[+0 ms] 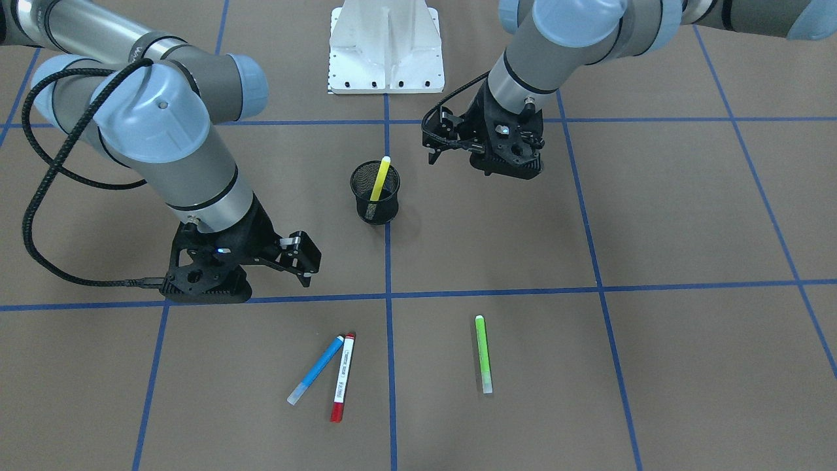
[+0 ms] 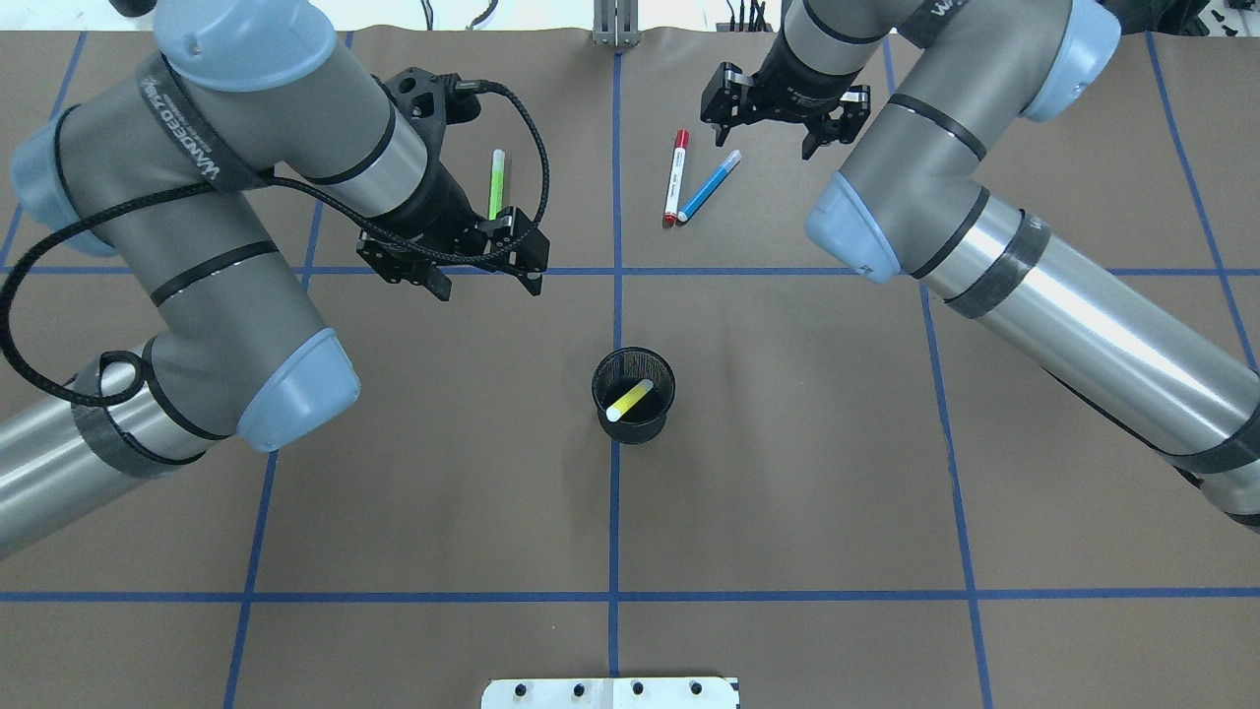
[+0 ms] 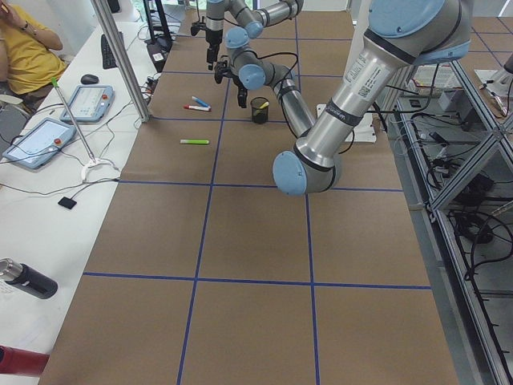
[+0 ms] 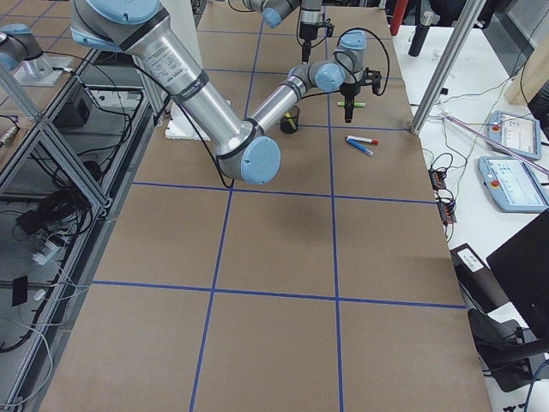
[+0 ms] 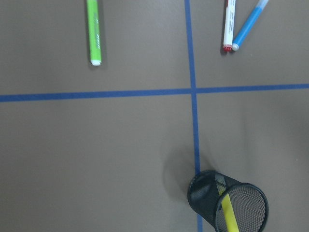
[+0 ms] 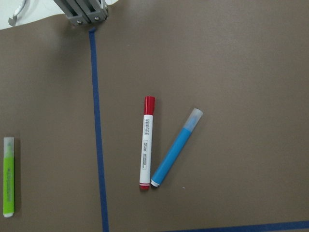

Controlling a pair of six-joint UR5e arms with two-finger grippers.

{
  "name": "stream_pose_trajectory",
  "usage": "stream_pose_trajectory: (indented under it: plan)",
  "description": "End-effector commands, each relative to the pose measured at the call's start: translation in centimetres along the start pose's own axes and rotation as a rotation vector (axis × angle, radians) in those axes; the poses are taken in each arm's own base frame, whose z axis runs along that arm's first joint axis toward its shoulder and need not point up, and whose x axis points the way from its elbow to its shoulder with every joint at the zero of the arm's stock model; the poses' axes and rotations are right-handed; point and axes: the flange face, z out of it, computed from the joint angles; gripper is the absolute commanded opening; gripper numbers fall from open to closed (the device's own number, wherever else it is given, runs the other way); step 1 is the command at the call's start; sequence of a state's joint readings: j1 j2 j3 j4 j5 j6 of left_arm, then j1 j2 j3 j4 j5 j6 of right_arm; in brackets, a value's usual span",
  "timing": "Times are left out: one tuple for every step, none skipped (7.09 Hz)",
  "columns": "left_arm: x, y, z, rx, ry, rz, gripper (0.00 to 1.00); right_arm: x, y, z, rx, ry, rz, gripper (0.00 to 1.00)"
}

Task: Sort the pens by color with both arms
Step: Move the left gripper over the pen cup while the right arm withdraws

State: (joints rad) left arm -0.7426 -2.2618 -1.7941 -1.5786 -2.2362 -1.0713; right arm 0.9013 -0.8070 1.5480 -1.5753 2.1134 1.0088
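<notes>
A yellow pen (image 2: 630, 399) stands tilted inside the black mesh cup (image 2: 635, 425) at the table's middle. The green pen (image 2: 497, 184) lies alone a little left of the middle. The white pen with red ends (image 2: 675, 177) and the blue pen (image 2: 709, 185) lie in a V, their near tips almost touching. My left gripper (image 2: 487, 286) hovers open and empty between the green pen and the cup. My right gripper (image 2: 760, 133) is open and empty above the table, just right of the blue pen. The right wrist view looks down on the red-ended pen (image 6: 146, 142) and blue pen (image 6: 176, 147).
Blue tape lines (image 1: 387, 294) divide the brown table into squares. The white base pedestal (image 1: 386, 49) stands at the robot's edge. A metal post (image 3: 120, 60) and a side bench with tablets (image 3: 40, 140) border the far edge, where a person (image 3: 24, 44) sits.
</notes>
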Motion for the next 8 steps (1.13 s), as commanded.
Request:
stream_pose_trajectory:
  plan:
    - [3.0, 0.2, 3.0, -0.045, -0.007, 0.013, 0.9, 4.4, 2.4, -1.4, -0.057, 0.041, -0.078, 1.0]
    - [3.9, 1.0, 4.6, -0.073, -0.012, 0.02, 0.72, 4.6, 2.7, -1.7, -0.058, 0.04, -0.08, 1.0]
    - [4.2, 1.5, 6.1, -0.095, -0.021, 0.022, 0.71, 4.6, 2.8, -1.7, -0.062, 0.037, -0.078, 1.0]
    - [4.7, 2.0, 7.6, -0.118, -0.032, 0.023, 0.71, 4.9, 2.8, -1.4, -0.065, 0.041, -0.076, 1.0]
    - [5.7, 1.7, 8.8, -0.132, -0.041, 0.019, 0.71, 5.2, 3.0, -1.3, -0.066, 0.043, -0.075, 1.0]
    - [6.2, 1.8, 9.6, -0.145, -0.044, 0.018, 0.69, 5.2, 3.0, -1.3, -0.066, 0.043, -0.075, 1.0]
    - [6.4, 2.2, 10.1, -0.153, -0.044, 0.023, 0.61, 5.2, 3.0, -1.3, -0.066, 0.042, -0.076, 1.0]
    - [6.9, 2.4, 10.5, -0.159, -0.043, 0.018, 0.57, 5.2, 3.0, -1.3, -0.066, 0.042, -0.074, 1.0]
